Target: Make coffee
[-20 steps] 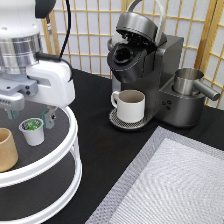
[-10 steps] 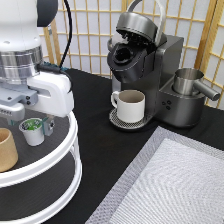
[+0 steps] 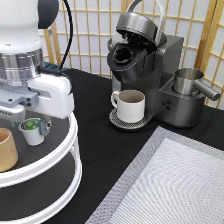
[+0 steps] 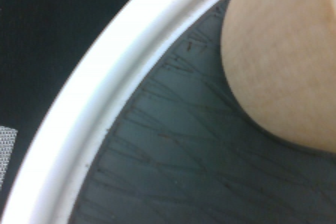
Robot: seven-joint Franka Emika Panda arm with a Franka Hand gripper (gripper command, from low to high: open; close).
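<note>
The coffee pod point(image 3: 32, 133), small and white with a green-and-white top, stands on the upper shelf of a white two-tier turntable point(image 3: 62, 159) at the exterior view's left. My gripper point(image 3: 33, 125) has come down over the pod. It is open, with one finger on either side of the pod. The coffee machine point(image 3: 150, 70) stands at the exterior view's top right with its lid raised. A cream-white handled mug point(image 3: 131, 105) sits on its drip plate. The wrist view shows the turntable's white rim point(image 4: 112, 100), its dark mat and a tan cup point(image 4: 289, 65).
A tan handleless cup point(image 3: 6, 149) stands on the same shelf, just left of the pod in the exterior view. A steel pitcher point(image 3: 189, 82) sits on the machine's right side. A grey woven mat point(image 3: 170, 185) covers the exterior view's bottom right. A slatted screen backs the table.
The hand has come down and shifted slightly right in the exterior view, from above the shelf to level with the pod. The pod, cup and mug have stayed put.
</note>
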